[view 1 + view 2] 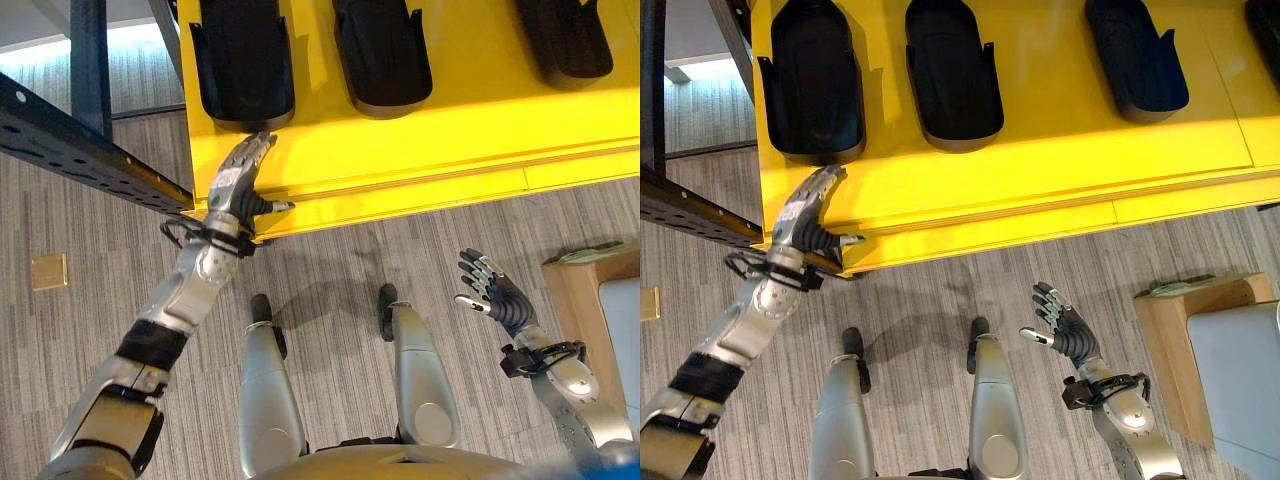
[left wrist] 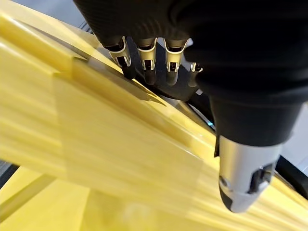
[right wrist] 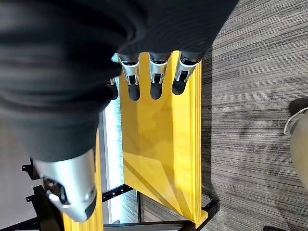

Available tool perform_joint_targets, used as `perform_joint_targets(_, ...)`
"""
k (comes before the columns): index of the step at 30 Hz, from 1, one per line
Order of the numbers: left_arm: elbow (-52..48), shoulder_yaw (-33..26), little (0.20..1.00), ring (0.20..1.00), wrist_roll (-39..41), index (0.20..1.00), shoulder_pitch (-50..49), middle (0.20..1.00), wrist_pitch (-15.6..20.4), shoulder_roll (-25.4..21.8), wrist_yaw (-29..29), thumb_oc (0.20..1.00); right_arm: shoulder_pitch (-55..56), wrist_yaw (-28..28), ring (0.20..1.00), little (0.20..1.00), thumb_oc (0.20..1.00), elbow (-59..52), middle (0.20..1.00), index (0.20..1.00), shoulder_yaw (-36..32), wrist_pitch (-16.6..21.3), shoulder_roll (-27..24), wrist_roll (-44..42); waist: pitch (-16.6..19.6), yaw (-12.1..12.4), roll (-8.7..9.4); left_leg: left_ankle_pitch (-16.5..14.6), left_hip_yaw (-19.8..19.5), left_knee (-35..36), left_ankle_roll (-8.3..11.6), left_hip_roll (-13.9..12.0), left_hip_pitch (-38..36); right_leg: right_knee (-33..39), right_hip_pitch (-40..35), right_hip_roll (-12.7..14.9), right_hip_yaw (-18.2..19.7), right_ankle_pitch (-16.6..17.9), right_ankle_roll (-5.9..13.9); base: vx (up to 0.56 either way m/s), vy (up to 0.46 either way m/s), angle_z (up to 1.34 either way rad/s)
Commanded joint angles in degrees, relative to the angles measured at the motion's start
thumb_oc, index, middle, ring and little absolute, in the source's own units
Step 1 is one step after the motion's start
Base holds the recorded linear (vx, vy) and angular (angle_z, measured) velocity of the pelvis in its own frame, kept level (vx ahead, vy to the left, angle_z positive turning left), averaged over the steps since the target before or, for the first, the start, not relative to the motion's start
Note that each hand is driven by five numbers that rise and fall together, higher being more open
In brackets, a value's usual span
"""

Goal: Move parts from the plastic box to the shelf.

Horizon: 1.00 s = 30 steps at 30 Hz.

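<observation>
Several black, scoop-shaped parts lie in a row on the yellow shelf (image 1: 450, 130). My left hand (image 1: 240, 180) reaches over the shelf's front edge, open, with straight fingers whose tips are at the near end of the leftmost black part (image 1: 245, 60). In the left wrist view those fingertips (image 2: 144, 72) sit against that part's dark edge (image 2: 168, 89), and nothing is held. Three more parts (image 1: 382, 50) (image 1: 565, 35) lie further right. My right hand (image 1: 1065, 325) hangs open and empty over the carpet, well short of the shelf; its fingers (image 3: 154, 72) point at the yellow shelf (image 3: 154, 144).
A dark blue perforated rack beam (image 1: 70, 145) crosses at the left, beside the shelf's corner. A wooden stand (image 1: 1165, 330) holding a pale grey box (image 1: 1240, 370) stands at the right edge. A small tan square (image 1: 49, 271) lies on the striped carpet.
</observation>
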<state>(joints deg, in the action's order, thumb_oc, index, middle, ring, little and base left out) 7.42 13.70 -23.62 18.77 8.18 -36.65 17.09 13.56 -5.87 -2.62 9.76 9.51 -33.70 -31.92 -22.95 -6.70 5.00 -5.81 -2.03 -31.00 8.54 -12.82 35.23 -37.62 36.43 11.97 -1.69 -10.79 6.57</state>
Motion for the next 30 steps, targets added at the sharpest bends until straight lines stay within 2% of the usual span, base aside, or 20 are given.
perform_joint_targets(1, -1.11, 1.66, 1.000, 1.000, 1.49, 1.000, -4.59, 1.000, 1.93, -0.43, -4.08, 1.000, 0.23, 0.52, 1.000, 1.000, 1.000, -1.45, 1.000, 1.000, -1.26, 2.53, 0.63, -1.19, 0.95, -0.19, -0.38, -1.19, 0.85, -1.60, -0.47, -1.31, 1.44, 3.80, -3.76, 1.34, 1.13, 3.21, 0.93, 0.00, 0.000, 0.00)
perform_joint_targets(7, -7.49, 1.22, 1.000, 1.000, 1.80, 1.000, -9.88, 1.000, 4.73, -2.97, -5.74, 1.000, -0.19, 0.77, 1.000, 1.000, 1.000, -2.49, 1.000, 1.000, -1.60, 3.72, 0.40, -0.82, 1.01, 0.46, -0.40, -1.15, 0.75, -0.99, -0.56, -1.18, 0.61, 4.27, -4.81, 1.32, 0.85, 3.19, 0.97, 0.00, 0.000, 0.00)
perform_joint_targets(15, -12.03, -0.05, 1.000, 1.000, 6.60, 1.000, -15.70, 1.000, 6.85, -3.86, -6.98, 1.000, -2.27, 3.02, 1.000, 1.000, 1.000, -5.45, 1.000, 1.000, -2.80, 6.67, -0.31, 0.80, 1.35, 0.97, -0.18, -0.90, 0.58, 0.02, -0.72, -1.17, -1.32, 5.84, -7.22, 1.23, 0.47, 3.81, 1.16, 0.00, 0.000, 0.01)
perform_joint_targets(19, -12.72, 0.93, 1.000, 1.000, 4.91, 1.000, -17.39, 1.000, 8.14, -5.96, -6.59, 1.000, -3.65, 4.24, 1.000, 1.000, 1.000, -8.87, 1.000, 1.000, -4.21, 8.61, -0.74, 1.58, 2.07, 1.20, -0.04, -0.12, 0.51, 1.59, -0.79, -1.12, -2.59, 7.63, -8.92, 1.25, 0.12, 4.63, 1.46, 0.02, 0.006, 0.02)
perform_joint_targets(20, -11.37, 1.74, 1.000, 1.000, 3.39, 1.000, -18.42, 1.000, 8.54, -6.76, -6.62, 1.000, -6.92, 6.67, 1.000, 1.000, 1.000, -11.75, 1.000, 1.000, -5.44, 10.34, -0.73, 3.05, 2.66, 1.58, -0.18, -0.51, 0.73, 2.41, -0.77, -1.26, -5.07, 8.91, -11.56, 1.20, 0.04, 4.56, 1.84, 0.03, 0.029, 0.04)
perform_joint_targets(30, -10.68, 0.61, 1.000, 1.000, 4.71, 1.000, -21.35, 1.000, 9.40, -6.52, -7.44, 1.000, -12.90, 9.95, 1.000, 1.000, 1.000, -17.15, 1.000, 1.000, -9.51, 13.18, 0.37, 2.29, 4.82, 1.84, -0.09, 0.81, 0.93, 5.88, -0.90, -1.20, -9.36, 13.56, -16.90, 1.32, -0.65, 5.91, 2.57, 0.05, 0.015, 0.02)
